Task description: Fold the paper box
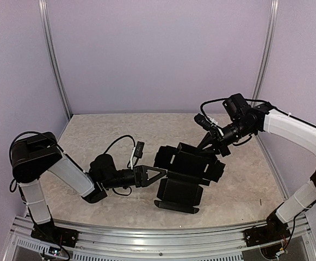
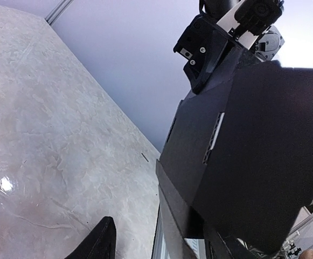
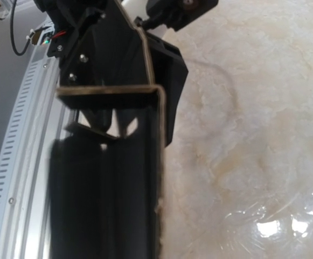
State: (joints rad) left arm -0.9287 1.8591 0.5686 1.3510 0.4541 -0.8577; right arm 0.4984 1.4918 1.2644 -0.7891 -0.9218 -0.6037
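Two grippers are set at the paper box point(image 1: 186, 174), which is held half-formed above the table point(image 1: 109, 130) between them. The right gripper point(image 1: 208, 145) is closed fully, and the box's far wall appears to be pinched in its jaws; in the right wrist view a bent cardboard edge is seen directly ahead of them. The left gripper point(image 1: 159, 175) is partly open and nothing is held in it. The box's left side is found just ahead of its jaws. In the left wrist view one finger point(image 2: 99, 243) is seen clear of the card, while the other is hidden behind a dark panel.

The step in hand is judged to be the turning-in of that side panel. It is best done with the pinch held firm so the box is not dragged. The open jaws are then brought squarely against the panel near its crease, and the push is eased along the fold line. If the panel is met off the crease, the thin card may be buckled.
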